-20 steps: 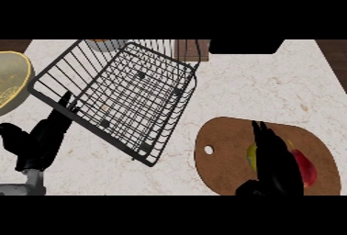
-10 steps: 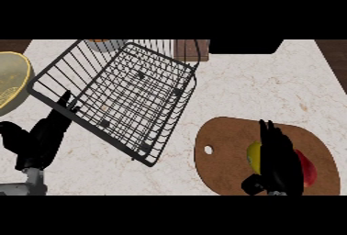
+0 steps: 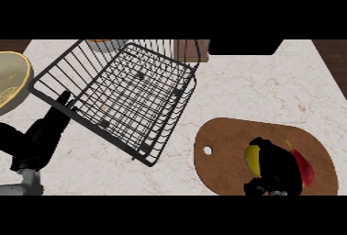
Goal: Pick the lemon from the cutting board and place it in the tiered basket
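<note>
So the right hand (image 3: 278,172) was down in the lower right of the frame, sitting right on top of the lemon (image 3: 252,160) with its fingers curled around it. Only a yellow sliver showed at the hand's left edge, so most of the fruit was hidden. Pretty sure it was gripping it, but the lemon hadn't left the cutting board (image 3: 227,137) as far as I could tell; the hand looked low against the wood. A red thing (image 3: 305,169) poked out on the hand's other side, couldn't say what it was.

Further out, the basket (image 3: 122,96) sat well apart, up in the upper left and middle of the frame, wire tiers with nothing in them that I could see. The left hand (image 3: 44,135) rested at the left edge, fingers straight and holding nothing, just beside the basket's lower rim. A yellowish bowl (image 3: 10,80) peeked in at the far left.

So basically: grab done or nearly, while the lift, the carry and the drop were all left to do.
</note>
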